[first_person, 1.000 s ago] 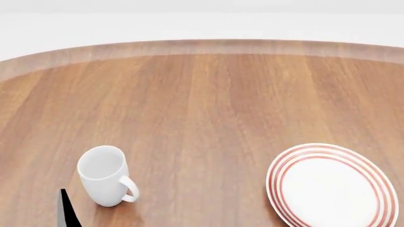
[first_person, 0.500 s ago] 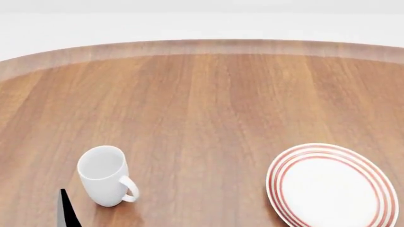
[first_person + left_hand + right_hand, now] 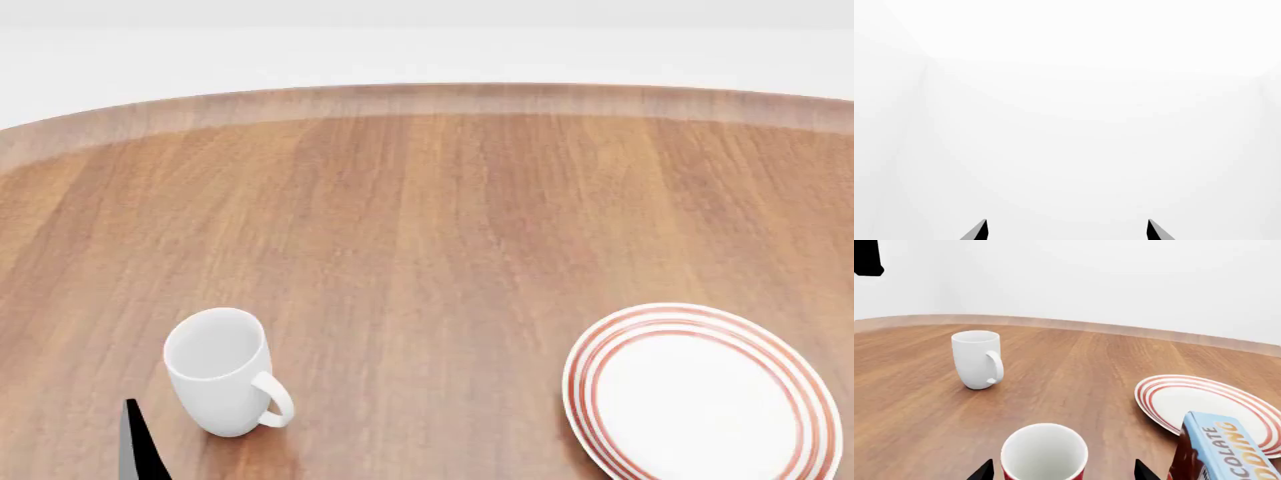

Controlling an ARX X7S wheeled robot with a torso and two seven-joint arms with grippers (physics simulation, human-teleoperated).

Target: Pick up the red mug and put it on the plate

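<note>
The red mug [image 3: 1045, 455] shows only in the right wrist view: a white inside with a red rim, standing upright on the table. My right gripper [image 3: 1064, 471] is open, its two dark fingertips [image 3: 984, 471] on either side of the mug, not touching it. The plate [image 3: 701, 392], white with red rings, lies at the near right of the table; it also shows in the right wrist view [image 3: 1207, 405]. My left gripper [image 3: 1066, 230] is open and empty, facing a blank white wall; one fingertip [image 3: 138, 440] shows at the head view's bottom left.
A plain white mug [image 3: 223, 372] stands upright at the near left, handle toward the right; it also shows in the right wrist view [image 3: 977, 359]. A blue chocolate pudding box [image 3: 1221, 450] stands beside the red mug, partly in front of the plate. The wooden table's [image 3: 427, 200] far edge curves.
</note>
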